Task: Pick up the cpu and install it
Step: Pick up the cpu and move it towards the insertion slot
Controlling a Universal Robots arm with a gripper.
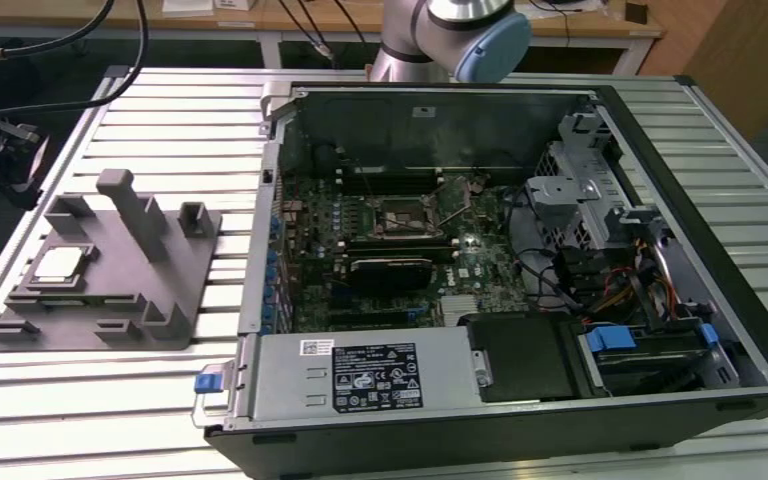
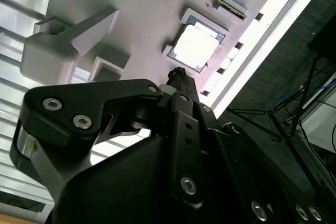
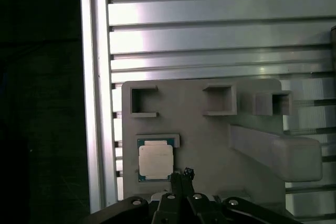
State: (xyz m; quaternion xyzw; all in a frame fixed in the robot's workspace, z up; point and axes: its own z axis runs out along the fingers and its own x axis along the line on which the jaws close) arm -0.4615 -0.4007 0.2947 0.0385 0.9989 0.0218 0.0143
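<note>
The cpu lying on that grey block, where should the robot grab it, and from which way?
Probably from straight above, by two opposite edges. The cpu lies flat, silvery top up, in a shallow pocket of the grey fixture, so a sideways reach would likely meet its walls.

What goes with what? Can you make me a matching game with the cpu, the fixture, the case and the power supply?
Things:
1. cpu
2. fixture
3. case
4. power supply

Descriptions:
A. black outside, lying open
B. silvery box with a black label
C. grey, with a tall upright post
D. small silvery square, lying in a pocket

Pairs: 1-D, 2-C, 3-A, 4-B
</note>
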